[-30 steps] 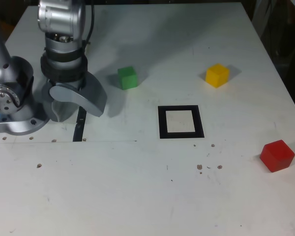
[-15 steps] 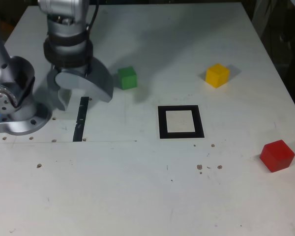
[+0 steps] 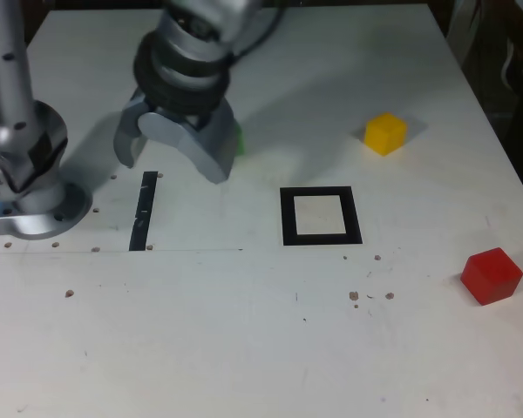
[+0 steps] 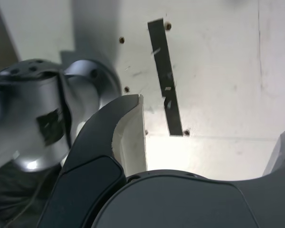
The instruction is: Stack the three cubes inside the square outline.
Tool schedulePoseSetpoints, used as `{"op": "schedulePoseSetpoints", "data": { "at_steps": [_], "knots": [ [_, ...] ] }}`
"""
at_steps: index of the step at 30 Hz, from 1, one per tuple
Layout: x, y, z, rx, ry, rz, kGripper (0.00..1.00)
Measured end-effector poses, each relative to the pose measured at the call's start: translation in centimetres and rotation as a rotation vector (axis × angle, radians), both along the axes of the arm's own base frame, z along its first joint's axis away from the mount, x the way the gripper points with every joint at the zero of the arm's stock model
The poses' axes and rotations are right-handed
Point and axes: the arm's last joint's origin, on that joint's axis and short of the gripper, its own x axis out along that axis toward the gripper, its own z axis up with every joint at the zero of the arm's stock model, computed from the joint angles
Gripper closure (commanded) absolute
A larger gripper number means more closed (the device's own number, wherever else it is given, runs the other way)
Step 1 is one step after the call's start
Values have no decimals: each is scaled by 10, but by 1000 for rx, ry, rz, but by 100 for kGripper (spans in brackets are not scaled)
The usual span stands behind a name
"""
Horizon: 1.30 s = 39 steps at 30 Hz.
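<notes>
Covering most of the frame, a matte white scuffed table carries a thick black tape square outline at centre; the grey metal gripper, upper left, stands apart, empty.

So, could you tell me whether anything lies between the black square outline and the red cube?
In the exterior view, only bare white table with a few small specks lies between the square outline and the red cube.

The exterior view looks down from high in front over the whole white table. The wrist view looks closely down past the gripper. Both show the thin tape strip and arm base.
</notes>
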Motion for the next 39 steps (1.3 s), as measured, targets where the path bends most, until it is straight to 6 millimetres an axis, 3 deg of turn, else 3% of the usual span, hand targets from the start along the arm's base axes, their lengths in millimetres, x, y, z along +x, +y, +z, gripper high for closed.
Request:
{"op": "schedulePoseSetpoints", "data": {
  "at_steps": [5,10,14,18,24,31,39],
  "knots": [
    [30,-25,8,18,-65,-82,3],
    [54,-36,31,-25,-204,-84,3],
    [79,-48,38,-48,-275,-110,3],
    [106,-67,32,-68,-294,-202,3],
    [146,-96,8,-106,-280,-349,3],
    [179,-108,6,-145,-340,-431,3],
    [210,-104,23,-166,-460,-591,0]
  ]
}}
